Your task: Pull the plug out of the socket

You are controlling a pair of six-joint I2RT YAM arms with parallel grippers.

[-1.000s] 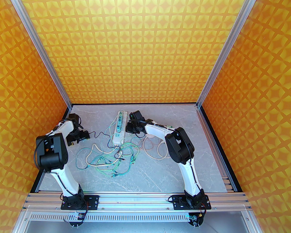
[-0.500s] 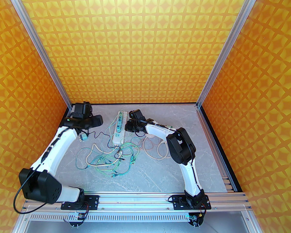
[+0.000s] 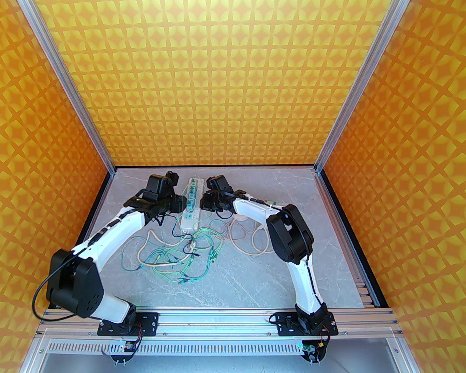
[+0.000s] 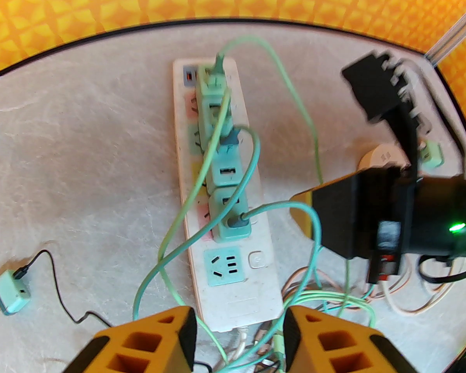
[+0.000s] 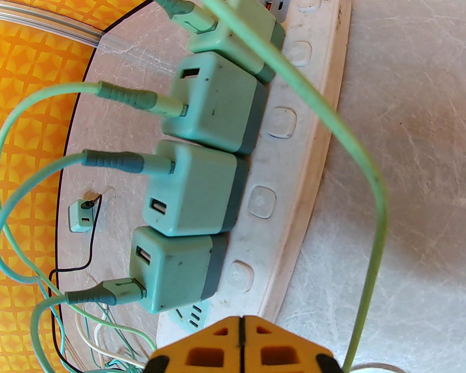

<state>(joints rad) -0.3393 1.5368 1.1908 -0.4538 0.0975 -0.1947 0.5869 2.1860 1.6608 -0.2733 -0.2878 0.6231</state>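
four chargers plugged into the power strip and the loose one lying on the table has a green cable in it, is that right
Not quite. The loose charger on the table has a black cable in it, not green; the left wrist view shows it. Four chargers are plugged into the power strip.

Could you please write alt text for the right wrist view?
Four teal charger plugs sit in a row on a white power strip, each trailing a green cable. The shut right gripper is at the bottom edge.
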